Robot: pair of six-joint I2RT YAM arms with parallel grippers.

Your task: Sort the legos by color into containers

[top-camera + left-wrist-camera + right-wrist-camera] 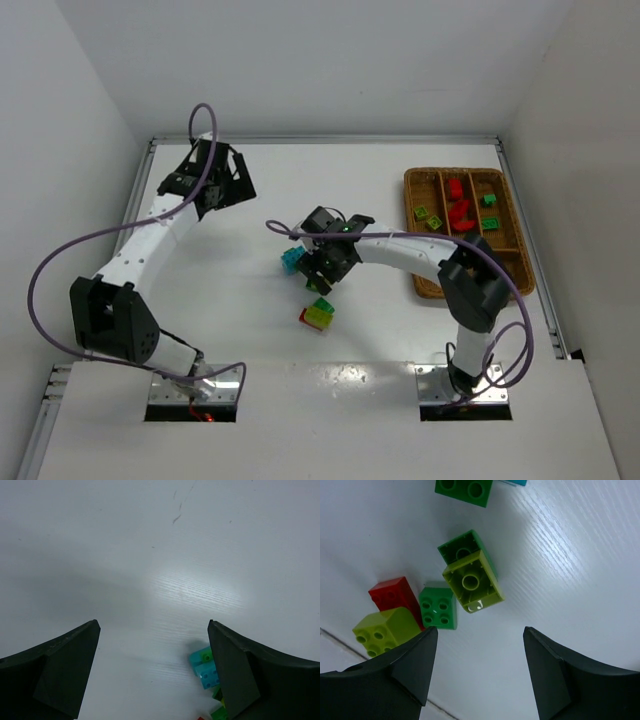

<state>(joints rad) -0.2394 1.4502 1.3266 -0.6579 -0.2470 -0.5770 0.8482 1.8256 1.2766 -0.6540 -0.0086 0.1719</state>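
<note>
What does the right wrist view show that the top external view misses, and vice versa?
Right wrist only: an overturned yellow-green brick, hollow underside showing, against a green brick. Top external only: the wicker tray holding red bricks and green bricks, plus the left arm. Both: the red, green and yellow-green brick cluster and the open right gripper.

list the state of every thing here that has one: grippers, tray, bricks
left gripper, open, empty, over the table
right gripper, open, empty, above loose bricks
tray, partly filled, red bricks in a middle compartment, green ones in the one beside it
yellow-green brick, tipped over, hollow side showing, stuck to a green brick
red brick, loose, unsorted
cyan brick, loose, unsorted
</note>
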